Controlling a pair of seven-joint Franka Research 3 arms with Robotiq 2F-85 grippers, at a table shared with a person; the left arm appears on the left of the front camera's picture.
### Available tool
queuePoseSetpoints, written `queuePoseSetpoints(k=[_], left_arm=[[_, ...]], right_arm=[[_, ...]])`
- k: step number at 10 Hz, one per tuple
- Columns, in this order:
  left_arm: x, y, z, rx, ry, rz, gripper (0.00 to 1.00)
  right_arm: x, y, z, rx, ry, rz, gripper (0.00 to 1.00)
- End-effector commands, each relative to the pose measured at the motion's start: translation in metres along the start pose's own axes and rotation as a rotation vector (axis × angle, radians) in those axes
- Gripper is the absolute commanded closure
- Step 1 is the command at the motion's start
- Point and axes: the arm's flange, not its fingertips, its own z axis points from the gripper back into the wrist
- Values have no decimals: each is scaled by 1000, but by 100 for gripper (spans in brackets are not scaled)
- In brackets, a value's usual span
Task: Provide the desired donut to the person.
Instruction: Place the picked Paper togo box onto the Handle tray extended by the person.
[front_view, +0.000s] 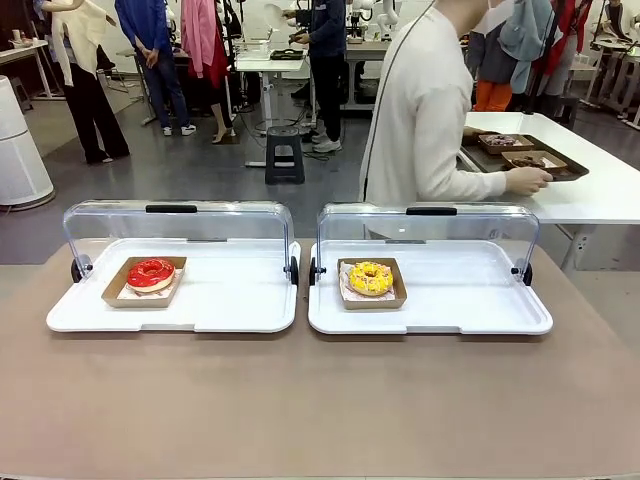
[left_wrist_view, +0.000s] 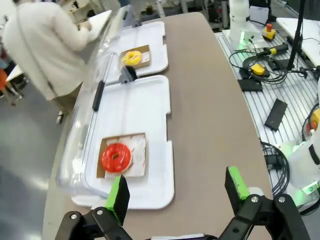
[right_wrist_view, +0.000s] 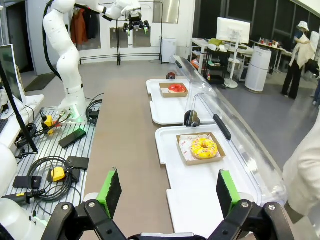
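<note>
I see both my left tool (left_wrist_view: 177, 192) and right tool (right_wrist_view: 167, 192) spread wide above the table (front_view: 320, 400), gripping nothing, the red donut (front_view: 151, 273) and yellow donut (front_view: 370, 277) each boxed on separate trays, while the person (front_view: 425, 120) stands turned away.

white arm (right_wrist_view: 65, 55), green-padded black fingers (right_wrist_view: 111, 190)

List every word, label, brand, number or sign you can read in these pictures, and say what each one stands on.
No text can be read in any view.
Paper liner under the red donut: faint reddish print, too small to read.
Paper liner under the yellow donut: faint print, too blurred to read.
White trays and clear lids: no visible lettering.
Left gripper and right gripper: no visible markings.
</note>
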Motion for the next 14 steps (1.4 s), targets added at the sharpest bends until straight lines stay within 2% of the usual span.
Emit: queuePoseSetpoints(k=[1, 4, 6, 7, 11, 12, 14], left_arm=[[-18, 0, -3, 71, -37, 31, 0], [-14, 15, -11, 71, 22, 70, 0], [1, 20, -23, 87, 23, 107, 0], [-18, 14, -10, 49, 15, 67, 0], [-14, 19, -14, 51, 25, 83, 0], [-13, 16, -13, 65, -47, 92, 0], [-16, 14, -4, 90, -99, 94, 0]], right_arm=[[0, 1, 0, 10, -5, -3, 0], [0, 1, 0, 10, -5, -3, 0], [0, 1, 0, 10, -5, -3, 0], [0, 1, 0, 10, -5, -3, 0], [0, 1, 0, 10, -5, -3, 0], [0, 1, 0, 10, -5, -3, 0], [0, 1, 0, 10, -5, -3, 0]])
